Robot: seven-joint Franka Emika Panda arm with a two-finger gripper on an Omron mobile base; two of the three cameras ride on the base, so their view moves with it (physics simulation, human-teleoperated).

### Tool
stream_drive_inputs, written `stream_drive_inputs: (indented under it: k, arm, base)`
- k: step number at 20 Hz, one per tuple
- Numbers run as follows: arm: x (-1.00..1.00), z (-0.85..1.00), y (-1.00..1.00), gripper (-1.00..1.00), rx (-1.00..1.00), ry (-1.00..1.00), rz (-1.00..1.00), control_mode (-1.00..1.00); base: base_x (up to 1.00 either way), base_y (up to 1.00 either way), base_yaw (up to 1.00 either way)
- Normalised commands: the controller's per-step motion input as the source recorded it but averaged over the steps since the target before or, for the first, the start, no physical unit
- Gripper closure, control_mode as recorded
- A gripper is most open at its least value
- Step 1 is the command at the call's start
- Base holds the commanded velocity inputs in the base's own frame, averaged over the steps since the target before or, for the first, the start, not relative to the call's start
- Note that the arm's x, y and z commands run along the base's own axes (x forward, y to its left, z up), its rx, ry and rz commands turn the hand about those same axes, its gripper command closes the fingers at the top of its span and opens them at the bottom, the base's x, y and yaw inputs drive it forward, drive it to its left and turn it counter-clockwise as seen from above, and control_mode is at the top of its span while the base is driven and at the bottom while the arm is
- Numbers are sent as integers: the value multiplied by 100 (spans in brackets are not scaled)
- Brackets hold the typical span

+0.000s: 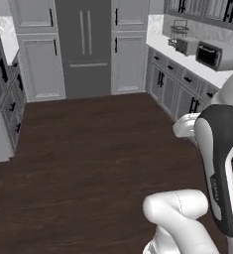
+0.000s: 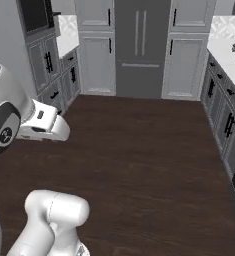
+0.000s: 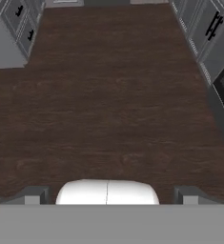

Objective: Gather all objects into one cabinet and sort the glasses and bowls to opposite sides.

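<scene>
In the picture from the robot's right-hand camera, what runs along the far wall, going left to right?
Wall oven → white counter corner → tall white cabinets → grey fridge → more white cabinets → right-hand counter.

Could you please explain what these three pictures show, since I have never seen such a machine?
It is a white robot arm on a driving base, in a rendered kitchen. Two cameras ride on the base behind the arm, one at its left, one at its right; both look forward over the dark wood floor toward a grey fridge. The third camera sits on the hand and looks down at the floor. Its tool is open and holds nothing. On the counter at the right stands a toaster oven. No cups or bowls can be made out.
</scene>
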Motion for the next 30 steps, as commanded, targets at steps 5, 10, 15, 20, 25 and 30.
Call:
stream_drive_inputs:
  k: [5, 10, 15, 20, 25, 30]
  arm:
    - [0, 0, 0, -100, 0, 0, 0, 100]
    - [0, 0, 0, -100, 0, 0, 0, 100]
    - [0, 0, 0, -100, 0, 0, 0, 100]
    - [0, 0, 0, -100, 0, 0, 0, 100]
    - [0, 0, 0, -100, 0, 0, 0, 100]
    - [0, 0, 0, -100, 0, 0, 0, 100]
  base:
    - [100, -10, -24]
    - [100, -9, -7]
    - [100, -30, 0]
    - [100, -40, 1]
    - [100, -35, 6]
    - [100, -28, 13]
